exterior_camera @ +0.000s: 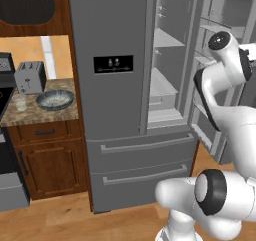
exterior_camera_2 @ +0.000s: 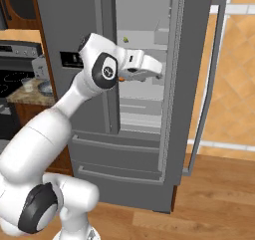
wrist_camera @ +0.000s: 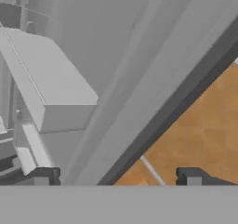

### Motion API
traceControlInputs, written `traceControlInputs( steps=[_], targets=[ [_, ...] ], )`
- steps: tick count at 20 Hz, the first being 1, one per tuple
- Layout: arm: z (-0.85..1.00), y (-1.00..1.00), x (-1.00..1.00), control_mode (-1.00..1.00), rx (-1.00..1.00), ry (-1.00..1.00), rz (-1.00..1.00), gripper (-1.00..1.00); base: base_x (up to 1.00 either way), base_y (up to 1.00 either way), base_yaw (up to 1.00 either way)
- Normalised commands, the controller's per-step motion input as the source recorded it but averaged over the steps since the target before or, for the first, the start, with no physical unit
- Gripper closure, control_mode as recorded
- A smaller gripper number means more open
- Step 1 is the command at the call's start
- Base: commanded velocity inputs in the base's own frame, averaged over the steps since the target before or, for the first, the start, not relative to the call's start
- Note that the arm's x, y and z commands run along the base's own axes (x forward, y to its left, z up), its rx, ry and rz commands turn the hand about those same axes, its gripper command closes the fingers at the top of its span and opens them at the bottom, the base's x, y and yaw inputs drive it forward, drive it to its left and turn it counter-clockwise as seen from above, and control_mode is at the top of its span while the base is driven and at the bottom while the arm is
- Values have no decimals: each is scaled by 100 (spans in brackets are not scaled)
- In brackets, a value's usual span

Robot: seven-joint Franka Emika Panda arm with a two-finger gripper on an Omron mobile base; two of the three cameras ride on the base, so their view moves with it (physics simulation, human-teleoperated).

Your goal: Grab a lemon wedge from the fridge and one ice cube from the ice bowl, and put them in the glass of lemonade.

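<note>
While the fridge (exterior_camera: 115, 115) stood with its right door swung wide, showed smooth dark grey steel panels, long vertical bar handles, a glossy black dispenser panel (exterior_camera: 113, 64) and two flat lower drawers. Inside, held pale grey shelves, flat and matte, with boxy door bins (wrist_camera: 51, 86) at about 9 o'clock in the hand view. On an upper shelf, at roughly 12 o'clock from the forearm in the right base view, lay the lemon wedge (exterior_camera_2: 125, 39), a tiny yellow-green speck, too small to judge further. Just under the wrist, glimpsed a small round orange fruit (exterior_camera_2: 122, 78). Reached towards the inner side of the open door with the white, rounded arm; gripper (wrist_camera: 118, 177) had its dark blocky fingertips (wrist_camera: 189, 176) spread wide apart at the bottom of the hand view, gripping nothing, with grey door wall and orange-brown tiled wall between them. On the speckled granite counter (exterior_camera: 42, 114) at 9 o'clock of the fridge, sat the wide, shallow grey-blue ice bowl (exterior_camera: 55, 99), mottled inside, near the boxy silver toaster (exterior_camera: 30, 77); beside the bowl at its 9 o'clock, stood the small clear glass of lemonade (exterior_camera: 20, 102)
</note>
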Motion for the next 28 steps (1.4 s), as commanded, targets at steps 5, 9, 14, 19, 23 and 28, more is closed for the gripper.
traceControlInputs(
  steps=[5,9,14,19,23,28],
  targets=[
    [0,96,0,-100,25,-8,7,-100,0,0,0],
    [-13,100,0,-100,21,0,21,-100,0,0,0],
    [-39,100,8,-100,22,0,30,-100,0,0,0],
    [-37,100,23,-100,17,1,31,-100,0,0,0],
    [-12,53,19,-100,4,2,9,-100,0,0,0],
    [0,15,72,-100,0,0,-2,-100,0,0,0]
  ],
)
